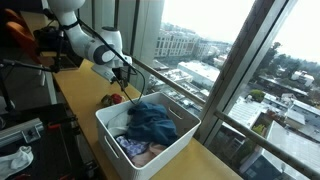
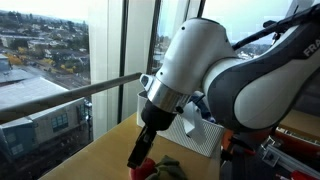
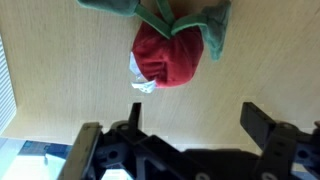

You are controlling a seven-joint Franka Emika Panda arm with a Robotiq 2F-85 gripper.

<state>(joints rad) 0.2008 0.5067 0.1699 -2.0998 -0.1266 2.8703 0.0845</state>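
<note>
A red stuffed toy lies on the wooden counter (image 3: pixel 60 90) directly ahead of your gripper (image 3: pixel 190 118), seen in the wrist view; green stems and leaves are attached at its far edge, and a small white patch (image 3: pixel 140 80) shows at the red toy's side; your claw stands wide, its fingers (image 3: pixel 258 118) spread well apart with only bare wood between them, holding nothing.

In an exterior view your gripper (image 1: pixel 122 82) hangs just above the red toy (image 1: pixel 113 99), near the window rail (image 1: pixel 165 88); just beside it sits a white basket (image 1: pixel 112 130) heaped with clothes, a blue garment (image 1: pixel 152 120) on top; the red toy is outside the basket, on the counter by its corner.

In an exterior view your arm (image 2: pixel 215 70) fills the frame; the gripper (image 2: pixel 140 152) points down at the red toy (image 2: pixel 146 170), its green leaves (image 2: pixel 172 168) alongside; the basket (image 2: pixel 195 135) stands behind; whether the fingertips touch the toy cannot be told.
</note>
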